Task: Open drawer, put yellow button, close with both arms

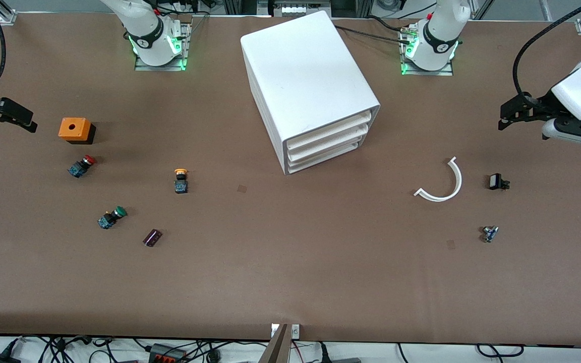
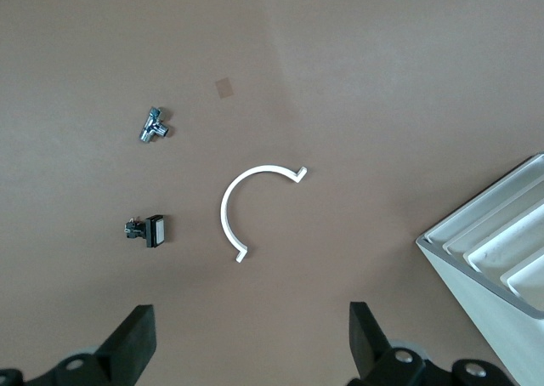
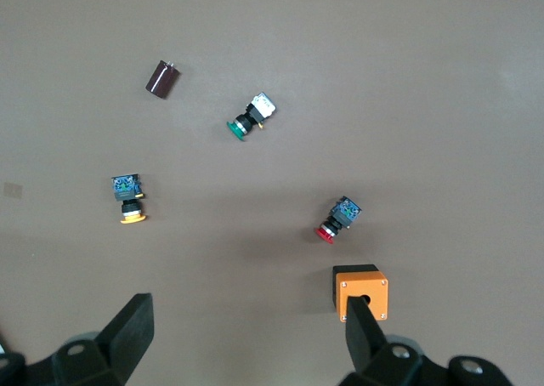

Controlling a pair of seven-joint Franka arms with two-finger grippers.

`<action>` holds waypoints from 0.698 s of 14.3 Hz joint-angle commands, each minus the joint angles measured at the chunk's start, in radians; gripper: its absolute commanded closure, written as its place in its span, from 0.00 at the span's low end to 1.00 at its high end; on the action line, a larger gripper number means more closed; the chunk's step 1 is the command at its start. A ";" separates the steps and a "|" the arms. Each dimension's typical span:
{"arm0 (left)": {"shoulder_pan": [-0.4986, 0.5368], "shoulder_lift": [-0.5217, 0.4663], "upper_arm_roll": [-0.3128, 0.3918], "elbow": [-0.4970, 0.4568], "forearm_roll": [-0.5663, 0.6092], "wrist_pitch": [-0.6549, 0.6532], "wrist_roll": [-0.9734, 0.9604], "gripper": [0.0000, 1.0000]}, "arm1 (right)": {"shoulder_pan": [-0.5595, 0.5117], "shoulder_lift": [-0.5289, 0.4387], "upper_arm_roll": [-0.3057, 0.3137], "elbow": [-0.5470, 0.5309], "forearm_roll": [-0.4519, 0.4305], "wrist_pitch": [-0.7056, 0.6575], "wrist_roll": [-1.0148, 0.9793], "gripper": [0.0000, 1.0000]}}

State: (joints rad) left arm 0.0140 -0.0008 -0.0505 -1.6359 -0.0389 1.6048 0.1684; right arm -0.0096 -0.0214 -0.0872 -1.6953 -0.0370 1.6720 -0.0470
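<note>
Two Franka arms wait over opposite ends of the brown worktop (image 1: 290,282), no step of the task yet begun. The right pincer (image 3: 246,339), fingers spread wide and holding nothing, hangs over its own end above an orange box (image 1: 74,129); the yellow button (image 1: 181,180) lies on its side on the worktop well apart from it, toward the cabinet (image 1: 310,91), untouched. The left pincer (image 2: 251,343), equally wide and empty, hovers over its end near a white curved strip (image 1: 442,184). The drawer (image 1: 328,127), topmost of three, is shut. Opening it, loading the button and the two-armed closing all appear left to do.
</note>
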 commanded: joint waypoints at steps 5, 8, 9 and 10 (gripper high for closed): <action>-0.002 0.019 -0.002 0.042 0.008 -0.026 0.019 0.00 | 0.003 -0.029 0.003 -0.032 -0.009 0.012 -0.013 0.00; -0.002 0.019 -0.002 0.041 0.008 -0.026 0.019 0.00 | 0.003 -0.023 0.003 -0.030 -0.007 0.012 -0.013 0.00; -0.002 0.019 -0.002 0.042 0.008 -0.026 0.019 0.00 | 0.007 -0.020 0.003 -0.029 -0.006 0.012 -0.011 0.00; -0.002 0.019 -0.002 0.042 0.008 -0.026 0.019 0.00 | 0.017 -0.020 0.003 -0.026 -0.006 0.012 -0.008 0.00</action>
State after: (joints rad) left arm 0.0138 -0.0008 -0.0509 -1.6348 -0.0389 1.6047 0.1685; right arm -0.0074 -0.0213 -0.0864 -1.6998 -0.0370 1.6729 -0.0471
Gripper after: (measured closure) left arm 0.000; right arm 0.000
